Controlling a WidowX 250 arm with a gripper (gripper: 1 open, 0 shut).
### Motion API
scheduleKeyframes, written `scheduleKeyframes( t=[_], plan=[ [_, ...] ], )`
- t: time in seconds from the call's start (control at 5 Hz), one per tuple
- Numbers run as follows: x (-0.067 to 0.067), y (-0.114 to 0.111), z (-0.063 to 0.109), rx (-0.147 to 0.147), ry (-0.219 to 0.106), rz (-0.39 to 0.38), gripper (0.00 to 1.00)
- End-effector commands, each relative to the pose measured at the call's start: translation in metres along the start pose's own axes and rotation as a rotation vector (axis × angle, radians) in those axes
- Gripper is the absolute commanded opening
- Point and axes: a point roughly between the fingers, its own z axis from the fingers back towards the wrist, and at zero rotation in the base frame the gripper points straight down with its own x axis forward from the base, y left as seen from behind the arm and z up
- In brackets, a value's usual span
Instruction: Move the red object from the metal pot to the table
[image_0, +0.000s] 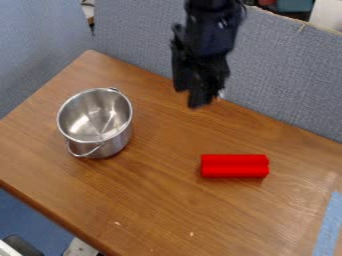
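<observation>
We are looking at the brown wooden bench (154, 200), its grain running across the top and its corners rounded, filling most of the lower view. Behind it we are seeing a bluish-grey partition (140, 28), one panel standing at the left and another running along the back edge.

Next in size, we are watching the dark robot arm reach in from the top, with the gripper (194, 92) hanging over the back part of the bench, to the right of the pot and behind the red block. Its outline is blurring, and we cannot tell whether it is released or clenched; we are seeing nothing red at it.

We are then finding the metal pot (96, 122) standing upright on the left side of the bench, its shiny round mouth facing up and showing us a bare grey inside. Its thin wire handle (86, 155) is hanging down against the front of the pot.

Smaller again, the red block (235, 166) is lying flat on the right half of the bench, outside the pot and well apart from it, its long side running left to right across our view. The gripper is not touching it.

At the right edge we are also noticing a pale blue strip (329, 228).
</observation>
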Motion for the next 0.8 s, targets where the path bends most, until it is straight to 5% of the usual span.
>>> scheduleKeyframes(
  t=[0.0, 0.2, 0.6],
  plan=[
    [0.007, -0.012, -0.022, 0.026, -0.005, -0.075, 1.0],
    [0.011, -0.016, -0.047, 0.024, -0.021, -0.068, 1.0],
    [0.037, -0.027, 0.041, -0.021, -0.117, 0.005, 1.0]
  ],
)
